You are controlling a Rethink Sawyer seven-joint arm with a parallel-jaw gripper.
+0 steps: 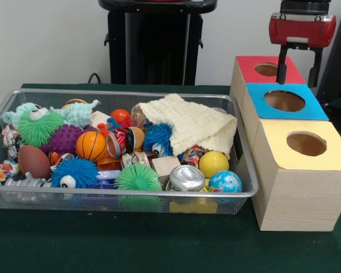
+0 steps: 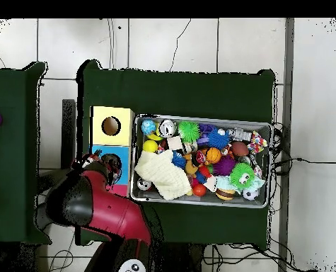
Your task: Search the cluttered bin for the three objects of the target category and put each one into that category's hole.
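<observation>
The wire mesh bin sits at left, full of toys; in the overhead view the bin lies right of the boxes. I cannot make out any clear packet with blue and white; a cream knitted cloth covers the bin's back right corner. My gripper hangs open and empty above the red-topped box and the blue-topped box, outside the bin. In the overhead view the gripper and the red arm cover part of those boxes.
A yellow-topped box stands nearest the camera, each box with a round hole. The bin holds spiky balls, a crushed can, a red can, a small basketball, and a yellow ball.
</observation>
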